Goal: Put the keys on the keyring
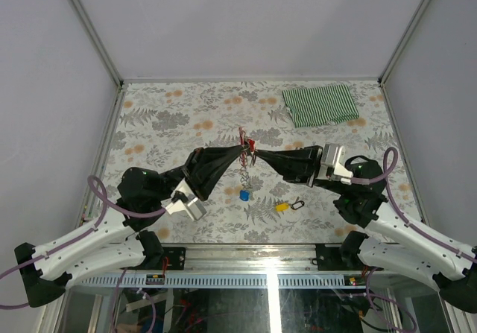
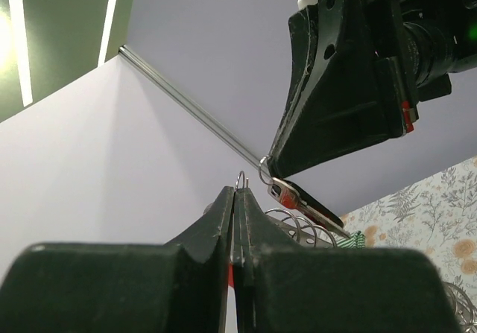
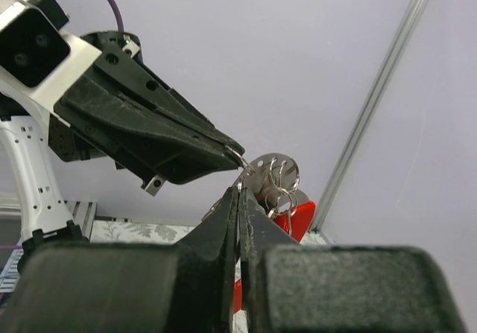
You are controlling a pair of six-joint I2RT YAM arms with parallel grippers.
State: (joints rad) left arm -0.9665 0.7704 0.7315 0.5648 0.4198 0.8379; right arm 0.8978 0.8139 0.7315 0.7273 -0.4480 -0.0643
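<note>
**Both grippers pinched tip to tip on the keyring over mid-table**

Top view: the left gripper [image 1: 240,151] and the right gripper [image 1: 257,155] meet nose to nose above the middle of the floral table [image 1: 171,124]; the keyring [image 1: 245,162] sits between their tips, its red clip [image 1: 250,159] at the meeting point and its silver chain [image 1: 244,176] trailing toward the near edge. A blue key [image 1: 244,195] lies at the chain's lower end; whether it is joined to the chain cannot be told. A yellow key [image 1: 282,206] rests on the table to the right of the blue one, just beside a small black loop [image 1: 298,204]; a green striped cloth [image 1: 320,105] lies folded at the far right, well apart from the rest.

Left wrist view: the left gripper [image 2: 237,197] has its jaws pressed together with no gap; a thin wire ring [image 2: 241,176] stands up from between the tips; the right gripper [image 2: 270,165] opposite pinches a small silver ring, from which a red and silver piece [image 2: 289,194] hangs; coils of chain [image 2: 298,225] show behind.

Right wrist view: the right gripper [image 3: 240,197] is likewise closed tight; silver rings [image 3: 273,173] sit just beyond its tips, touching the left gripper [image 3: 235,154]; the red clip [image 3: 297,220] hangs just below them.
</note>
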